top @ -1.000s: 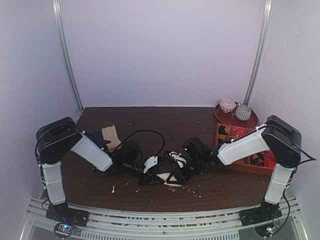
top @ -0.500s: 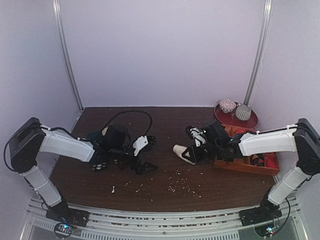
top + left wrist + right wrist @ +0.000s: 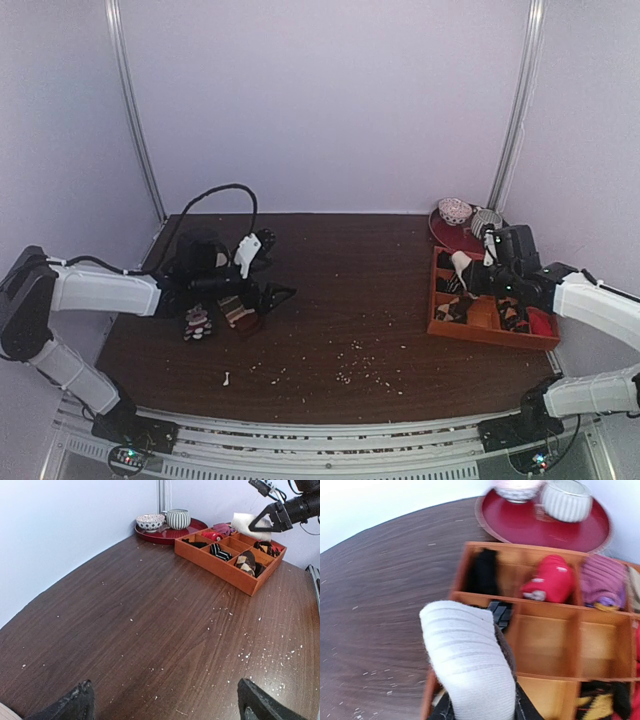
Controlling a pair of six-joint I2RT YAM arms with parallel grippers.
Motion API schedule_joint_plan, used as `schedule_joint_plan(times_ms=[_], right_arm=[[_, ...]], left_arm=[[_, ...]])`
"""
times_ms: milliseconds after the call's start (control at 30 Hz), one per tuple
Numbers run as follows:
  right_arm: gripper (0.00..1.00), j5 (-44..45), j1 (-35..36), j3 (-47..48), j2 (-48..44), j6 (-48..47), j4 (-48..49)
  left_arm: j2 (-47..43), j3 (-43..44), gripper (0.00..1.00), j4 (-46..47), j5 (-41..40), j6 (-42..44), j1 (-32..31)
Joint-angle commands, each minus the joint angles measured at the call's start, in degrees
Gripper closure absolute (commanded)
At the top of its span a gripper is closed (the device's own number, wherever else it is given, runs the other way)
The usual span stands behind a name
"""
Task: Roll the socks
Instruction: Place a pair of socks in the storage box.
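Socks, rolled, hang in right claw above partly filled orange tray.

right fingers clasp the socks over the orange tray — left fingers spread wide.

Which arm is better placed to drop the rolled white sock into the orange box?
Right. The right gripper holds the rolled sock over the orange box; the left gripper stands open and empty across the table.
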Motion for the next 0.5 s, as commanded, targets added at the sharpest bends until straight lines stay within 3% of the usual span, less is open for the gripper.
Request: schedule_joint_plan(times_ms=[0, 267, 467], right_arm=[[1.0, 5.8, -5.5, -1.6, -1.9, -0.5, -2.6], [1.0, -2.8, -13.7, 2.9, 5.7, -15.3, 0.4], [1.0, -6.3, -14.6, 4.5, 8.2, -26.6, 5.8]], left_arm=[[-0.1, -0.4, 0.02, 6.7, 2.3, -3.0, 0.5], [0.4, -2.3, 0.02, 11.6, 4.0, -2.9, 0.5], [1.0, -3.7, 0.02, 14.8, 6.1, -3.3, 0.6]])
